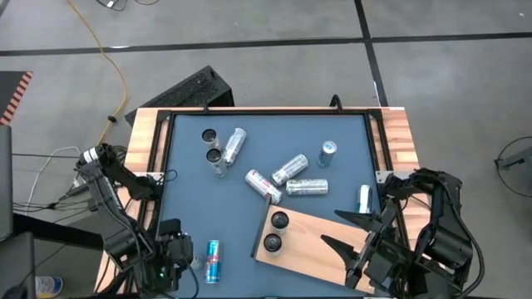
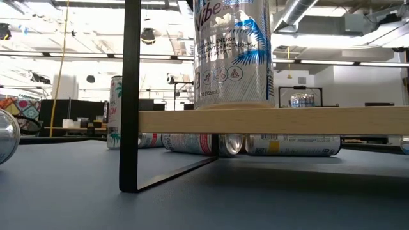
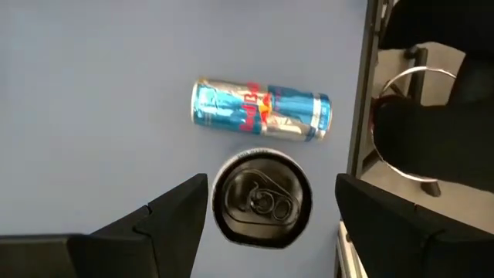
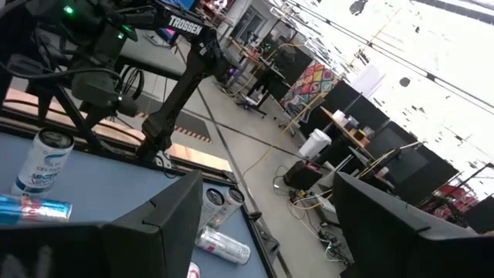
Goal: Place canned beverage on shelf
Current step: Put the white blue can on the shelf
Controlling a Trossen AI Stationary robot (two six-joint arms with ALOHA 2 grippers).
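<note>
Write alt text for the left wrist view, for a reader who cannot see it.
The left gripper hangs open above an upright dark-topped can, one dark finger on each side of it. Just beyond, a blue and silver can lies on its side on the blue-grey tabletop.

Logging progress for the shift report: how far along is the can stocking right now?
Done: two upright cans already stand on the shelf.

In hand: the left pincer is open, straddling an upright dark-topped can beside a lying blue can, not yet gripped. The right pincer waits open over the shelf.

Left: several cans on the blue table, some lying, some upright.
</note>
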